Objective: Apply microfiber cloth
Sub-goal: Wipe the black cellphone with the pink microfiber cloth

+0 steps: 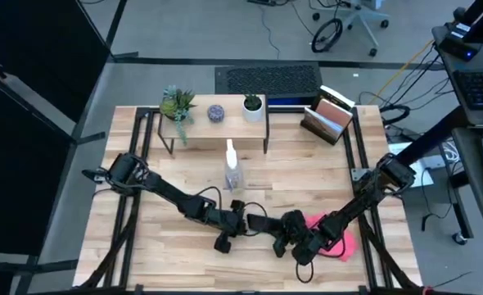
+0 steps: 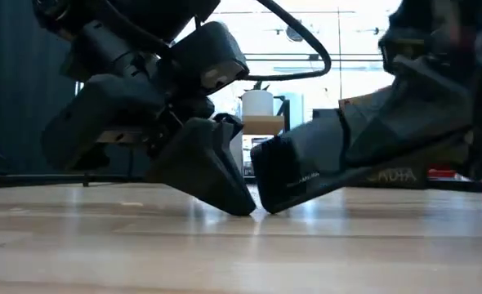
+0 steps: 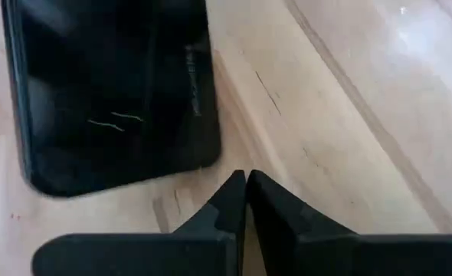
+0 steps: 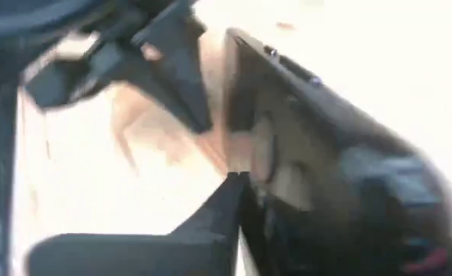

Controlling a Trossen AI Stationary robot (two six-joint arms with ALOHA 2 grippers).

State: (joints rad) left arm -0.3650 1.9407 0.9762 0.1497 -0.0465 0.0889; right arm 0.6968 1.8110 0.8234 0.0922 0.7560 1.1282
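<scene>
Microfiber cloth lies lower right in the high view, untouched beneath the right arm. Left gripper, pinched shut and empty, rests beside the smartphone at lower centre. Right gripper holds the smartphone tilted up off the table; fetching the cloth probably comes next.

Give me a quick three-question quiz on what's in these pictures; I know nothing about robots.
1. True or false: the left tool is holding the microfiber cloth.
2. Which clear thing stands upright? A spray bottle; B wine glass; C jam jar.
3. Short answer: what dark flat thing is just ahead of the left tool?

Key: 1 false, the cloth lies loose; 2 A; 3 the black smartphone.
</scene>
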